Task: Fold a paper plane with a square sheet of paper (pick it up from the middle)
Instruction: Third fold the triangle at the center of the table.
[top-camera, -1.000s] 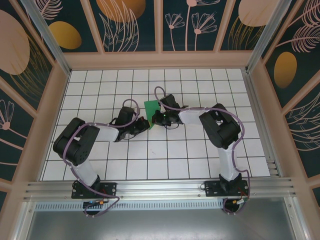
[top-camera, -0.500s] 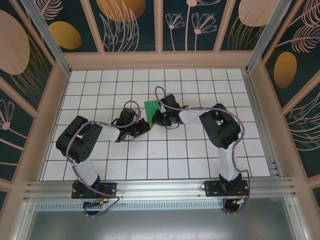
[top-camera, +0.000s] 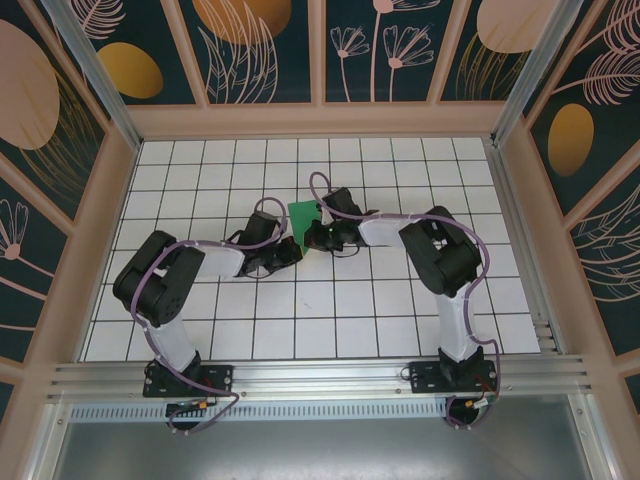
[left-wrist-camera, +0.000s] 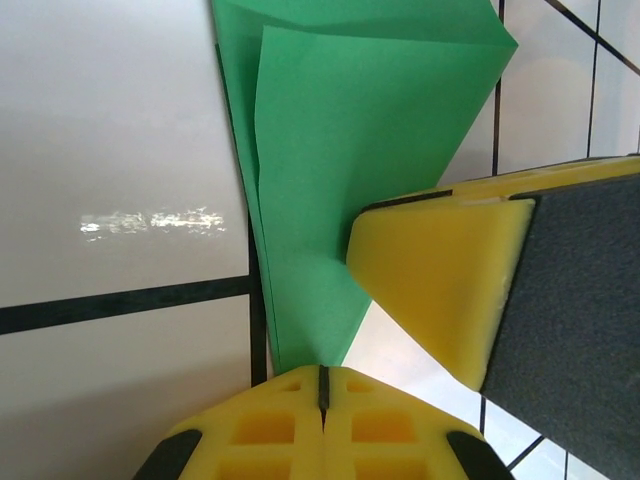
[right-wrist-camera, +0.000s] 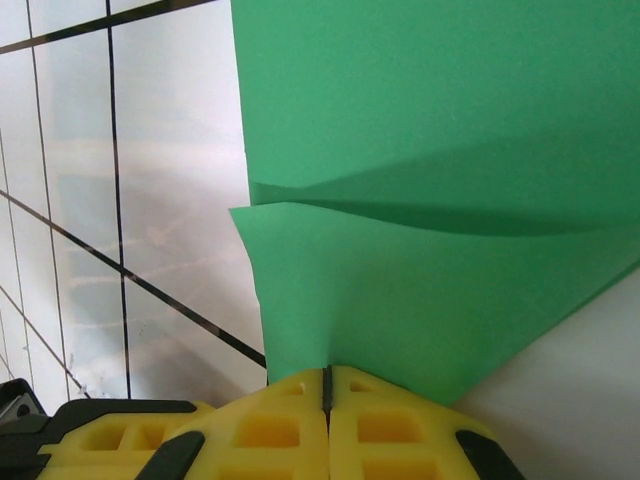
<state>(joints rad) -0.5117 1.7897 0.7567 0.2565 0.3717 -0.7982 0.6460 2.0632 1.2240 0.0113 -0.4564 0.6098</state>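
Note:
The square sheet of paper (top-camera: 300, 215) is bright green and lies folded in overlapping layers on the white grid table (top-camera: 200, 170), just left of centre. In the left wrist view the sheet (left-wrist-camera: 370, 130) narrows to a tip that runs into my left gripper (left-wrist-camera: 322, 372), whose yellow fingers are shut on it. My right gripper (right-wrist-camera: 327, 375) is shut on the lower edge of the sheet (right-wrist-camera: 430, 150), where one flap lifts slightly. From above, the left gripper (top-camera: 292, 250) and right gripper (top-camera: 312, 236) meet at the sheet's near edge. A paper plane is being folded from the sheet.
A yellow finger of the right gripper (left-wrist-camera: 440, 290) with its dark pad crowds the right of the left wrist view, resting over the sheet. Wooden walls (top-camera: 320, 120) ring the table, and an aluminium rail (top-camera: 320, 375) runs along the near edge.
The left gripper has moved down a little. The right arm and the sheet have hardly moved.

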